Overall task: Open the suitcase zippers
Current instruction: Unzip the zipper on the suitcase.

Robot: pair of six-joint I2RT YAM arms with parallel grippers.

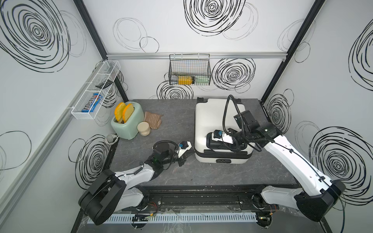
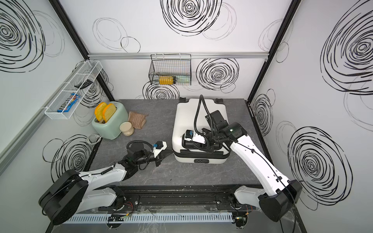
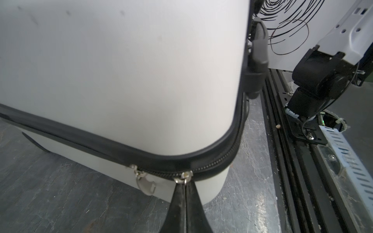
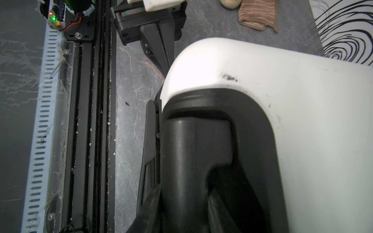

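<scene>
Currently, left gripper (image 3: 185,188) pinched shut on zipper pull (image 3: 184,178) at lower centre of left wrist view, right gripper (image 4: 183,207) clamped on suitcase (image 1: 214,115) handle (image 4: 181,157).

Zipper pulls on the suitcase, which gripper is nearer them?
Left. The left gripper pinches one zipper pull at the suitcase corner; the right gripper grips the top handle.
</scene>
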